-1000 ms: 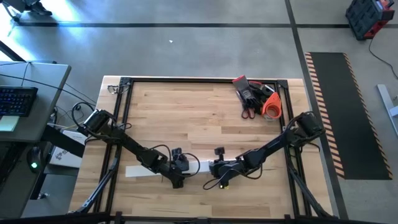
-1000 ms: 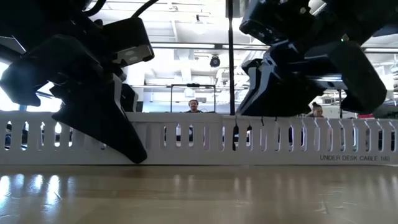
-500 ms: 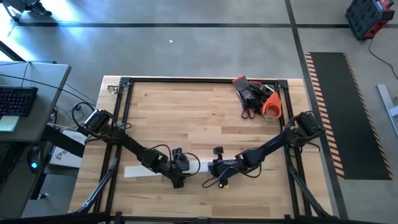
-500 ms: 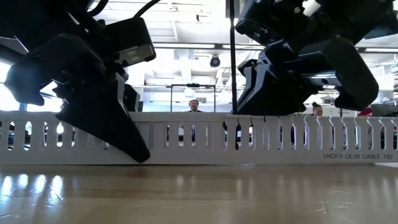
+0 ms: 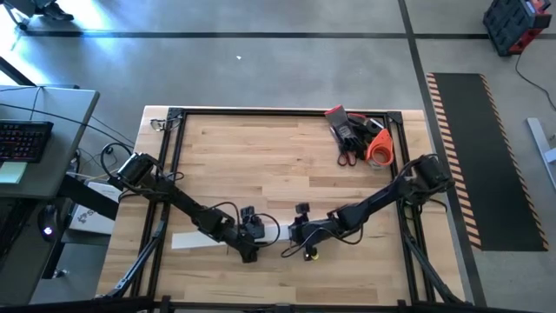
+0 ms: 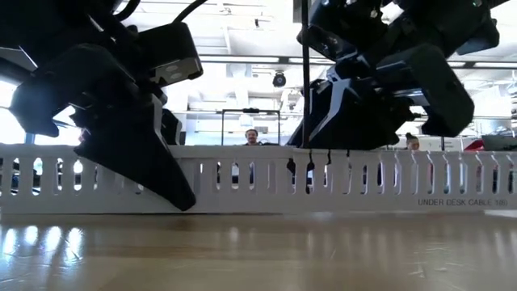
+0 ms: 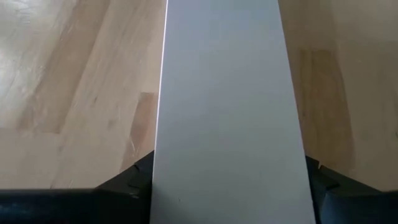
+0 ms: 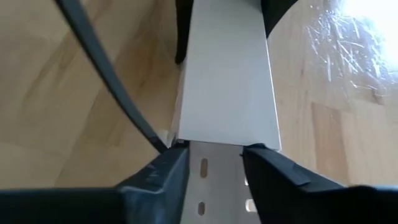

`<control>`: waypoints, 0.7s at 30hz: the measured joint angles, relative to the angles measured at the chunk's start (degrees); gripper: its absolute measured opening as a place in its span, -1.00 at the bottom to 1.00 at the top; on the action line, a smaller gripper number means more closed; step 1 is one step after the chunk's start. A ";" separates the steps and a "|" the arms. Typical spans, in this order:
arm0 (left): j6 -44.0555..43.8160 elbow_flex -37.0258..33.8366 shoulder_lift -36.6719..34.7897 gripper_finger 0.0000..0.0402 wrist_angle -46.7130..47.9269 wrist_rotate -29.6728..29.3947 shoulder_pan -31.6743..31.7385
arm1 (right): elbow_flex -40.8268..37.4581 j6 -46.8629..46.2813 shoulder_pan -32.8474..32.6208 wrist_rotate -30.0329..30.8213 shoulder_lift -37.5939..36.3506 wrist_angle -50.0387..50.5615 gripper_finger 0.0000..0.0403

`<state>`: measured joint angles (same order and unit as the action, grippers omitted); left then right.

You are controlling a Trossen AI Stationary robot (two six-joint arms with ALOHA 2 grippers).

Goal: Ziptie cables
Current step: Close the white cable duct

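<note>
Grippers: both dark grippers sit on the long flat white plastic channel strip (image 5: pixel 228 236) near the front edge of the light wooden table (image 5: pixel 261 156), the left gripper (image 5: pixel 249 242) just left of the strip's middle, the right gripper (image 5: pixel 295 236) just beside it to the right.
Left gripper state: in the left wrist view its fingers (image 7: pixel 127 183) stand on either side of the strip's flat cover and touch its edges, so it reads as clamped on the strip.
Right gripper state: in the right wrist view its fingers (image 8: pixel 158 171) are opening around the slotted part of the strip where the plain cover ends, not clamped.
Strip's axis: it lies left to right along the front edge; the low view shows its slotted wall (image 6: pixel 242 179) standing upright between the arms.
Cables: no loose bunch of thin grey and brownish wires can be made out; only a dark cord (image 8: pixel 106 74) crosses the right wrist view beside the strip, and whether it belongs to the task cannot be told.
Key relation: only the left gripper grips across the strip's long axis, so any shift would likely run along that axis, the right arm nearer the open slotted end.
Elsewhere: a red, black and orange heap of tools (image 5: pixel 358 135) rests at the back right corner, well apart.
Room: a person (image 6: pixel 253 137) shows beyond the table.
</note>
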<state>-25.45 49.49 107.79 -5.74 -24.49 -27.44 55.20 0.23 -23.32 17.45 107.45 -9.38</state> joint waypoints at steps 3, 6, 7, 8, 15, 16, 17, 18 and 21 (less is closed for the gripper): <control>-0.14 0.21 0.00 -0.03 -0.04 -1.43 -0.19 | 0.00 1.90 0.02 0.45 -2.81 3.84 -0.17; 0.19 0.27 -0.02 -0.04 -0.67 -2.29 -0.54 | 0.00 3.27 -0.45 1.20 -6.38 6.63 -0.10; 0.28 0.28 -0.02 -0.04 -0.93 -2.33 -0.55 | 0.00 3.24 -0.51 1.20 -7.46 7.32 -0.08; 0.35 0.28 -0.02 -0.04 -0.91 -2.32 -0.55 | 0.00 3.04 -0.55 1.14 -8.38 8.03 -0.07; 0.64 0.22 -0.07 -0.04 -0.46 -1.69 -0.57 | 0.00 -0.66 -0.65 -0.09 -10.13 9.33 0.05; 0.66 0.17 -0.07 -0.04 -0.11 -0.66 -0.57 | 0.00 -0.32 -0.57 0.71 -10.15 8.27 0.09; 0.51 0.19 0.22 -0.04 0.72 1.03 -0.51 | 0.54 -0.65 -0.31 1.45 -10.43 4.79 0.14; 0.42 0.25 0.19 -0.04 1.27 1.98 -0.46 | 1.17 -0.44 -0.15 2.80 -11.03 4.59 0.19; 0.62 0.09 0.15 -0.04 1.62 2.91 -0.48 | 0.73 1.14 -0.06 5.68 -12.08 7.48 0.35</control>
<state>-24.83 49.59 107.94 -4.11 -21.58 -27.92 55.93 1.37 -23.38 23.14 95.37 -1.90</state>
